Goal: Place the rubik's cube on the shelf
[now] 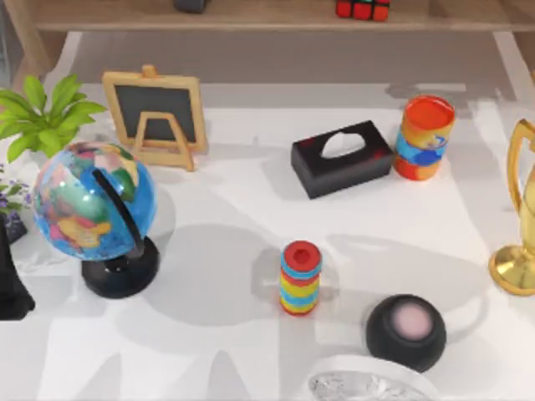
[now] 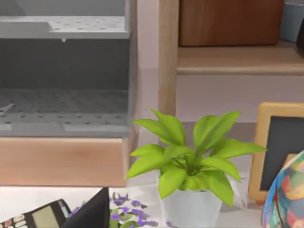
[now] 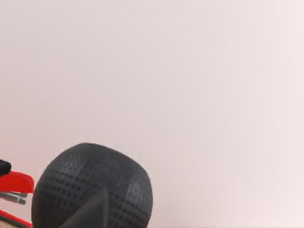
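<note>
K: White counter (image 1: 251, 251), crowded; shelf (image 1: 251, 17) runs along its far edge, plank lying left to right.

M: Cube?

K: Cube (image 1: 362, 8) sits on the plank, right of the middle. Nothing is gripping it. It has no long axis, so the approach angle matters little.

M: Claws?

K: Left claw (image 1: 10, 284) is low at the counter's left edge, and the plant (image 2: 190, 161) is just ahead of it. The cube lies well beyond it and off to its right, past the globe (image 1: 92, 200) and the chalkboard (image 1: 156, 113). Right claw (image 3: 90, 213) hangs close behind the black ball (image 3: 92, 185). From there the cube is straight ahead and far off, with the tissue box (image 1: 343, 157) between.

M: Wide or narrow?

K: Cannot tell for either. Neither is carrying the cube.

M: Nearer arm?

K: The right one, I'd judge, since the cube is on its side of the plank. The placing looks done, though. I expect any coming move is only a retreat, keeping clear of the ball and the striped cylinder (image 1: 301, 277).
</note>
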Controlling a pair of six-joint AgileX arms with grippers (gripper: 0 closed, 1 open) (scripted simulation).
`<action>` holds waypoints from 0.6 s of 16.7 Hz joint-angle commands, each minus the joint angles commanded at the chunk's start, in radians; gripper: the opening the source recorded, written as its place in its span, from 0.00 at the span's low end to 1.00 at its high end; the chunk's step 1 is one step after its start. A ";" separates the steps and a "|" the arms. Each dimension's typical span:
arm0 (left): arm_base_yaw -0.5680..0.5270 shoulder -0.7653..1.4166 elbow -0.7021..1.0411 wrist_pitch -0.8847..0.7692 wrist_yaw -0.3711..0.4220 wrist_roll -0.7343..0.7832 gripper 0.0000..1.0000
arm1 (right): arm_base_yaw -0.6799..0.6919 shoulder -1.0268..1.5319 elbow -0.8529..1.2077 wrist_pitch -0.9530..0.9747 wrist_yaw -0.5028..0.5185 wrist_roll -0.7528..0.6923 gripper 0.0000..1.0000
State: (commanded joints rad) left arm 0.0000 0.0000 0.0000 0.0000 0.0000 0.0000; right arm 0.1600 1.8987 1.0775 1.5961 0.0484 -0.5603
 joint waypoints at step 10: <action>0.000 0.000 0.000 0.000 0.000 0.000 1.00 | -0.592 -0.126 -0.424 0.197 -0.552 -0.637 1.00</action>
State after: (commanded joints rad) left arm 0.0000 0.0000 0.0000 0.0000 0.0000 0.0000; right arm -0.4317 1.7725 0.6538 1.7932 -0.5035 -1.1977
